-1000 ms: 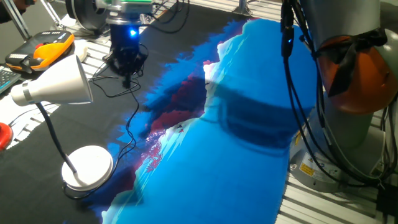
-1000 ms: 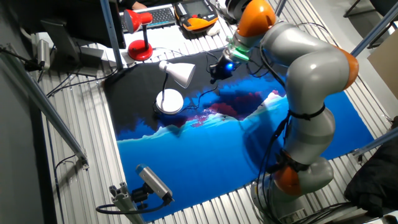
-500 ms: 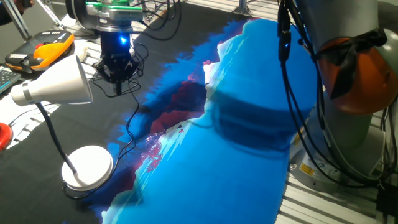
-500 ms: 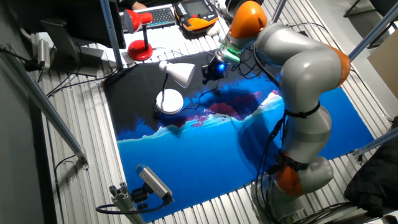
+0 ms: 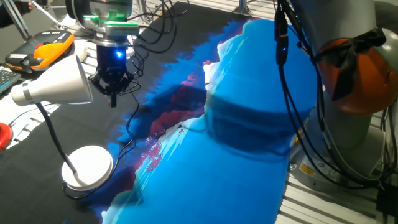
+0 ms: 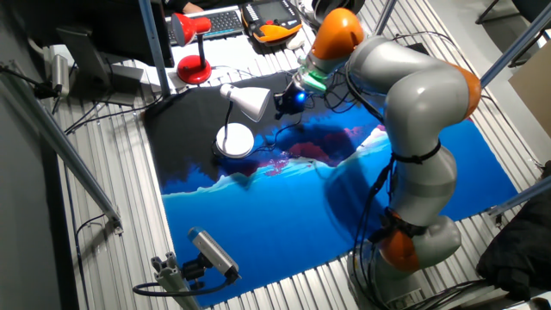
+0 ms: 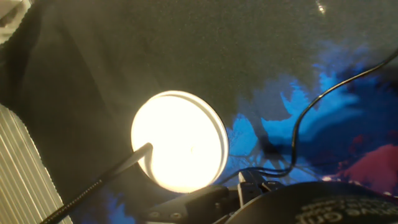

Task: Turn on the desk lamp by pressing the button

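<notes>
The desk lamp has a white cone shade (image 5: 59, 84), a thin dark neck (image 5: 53, 134) and a flat round white base (image 5: 87, 167) on the black part of the cloth. From the other side, its shade (image 6: 250, 102) stands above the base (image 6: 234, 139). My gripper (image 5: 113, 99) hangs in the air just right of the shade's wide mouth, pointing down, well above the cloth; from the other side the gripper (image 6: 282, 103) is close to the shade. The hand view looks down on the glaring white base (image 7: 179, 140) and the neck (image 7: 93, 186). No button can be made out. No view shows the fingertips clearly.
A black cable (image 5: 127, 124) trails across the blue, red and black cloth (image 5: 249, 155) toward the base. An orange-and-black pendant (image 5: 43, 50) lies at the back left, and a red lamp (image 6: 196, 65) and a keyboard (image 6: 207, 21) sit behind. The arm's body (image 5: 354, 74) fills the right.
My gripper has moved left toward the lamp shade and slightly lower. The lamp and cable have not moved.
</notes>
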`<state>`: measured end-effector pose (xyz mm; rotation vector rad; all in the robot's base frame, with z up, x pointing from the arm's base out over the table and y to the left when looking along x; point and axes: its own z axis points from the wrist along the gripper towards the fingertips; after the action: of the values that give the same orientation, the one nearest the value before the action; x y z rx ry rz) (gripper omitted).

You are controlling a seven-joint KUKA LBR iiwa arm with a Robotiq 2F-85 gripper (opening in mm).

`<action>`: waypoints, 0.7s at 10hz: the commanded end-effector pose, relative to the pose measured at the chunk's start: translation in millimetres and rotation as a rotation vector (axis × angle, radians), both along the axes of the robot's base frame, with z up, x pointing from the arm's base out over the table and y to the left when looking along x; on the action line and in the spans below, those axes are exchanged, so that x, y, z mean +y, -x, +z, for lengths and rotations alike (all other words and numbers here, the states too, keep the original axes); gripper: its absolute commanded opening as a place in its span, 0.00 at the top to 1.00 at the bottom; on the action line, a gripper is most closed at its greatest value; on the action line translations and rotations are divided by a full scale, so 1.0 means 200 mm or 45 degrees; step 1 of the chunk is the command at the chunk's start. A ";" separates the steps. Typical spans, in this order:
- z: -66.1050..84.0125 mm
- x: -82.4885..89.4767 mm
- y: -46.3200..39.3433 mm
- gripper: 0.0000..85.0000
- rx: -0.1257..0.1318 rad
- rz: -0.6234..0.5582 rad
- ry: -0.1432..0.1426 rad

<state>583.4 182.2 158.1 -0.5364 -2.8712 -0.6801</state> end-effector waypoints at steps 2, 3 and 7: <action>-0.03 0.01 -0.007 1.00 -0.003 -0.005 -0.005; -0.03 0.01 -0.007 1.00 0.002 -0.007 -0.007; -0.03 0.01 -0.007 1.00 0.143 -0.027 -0.077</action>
<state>584.8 185.0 152.6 -0.5770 -2.7373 -0.7142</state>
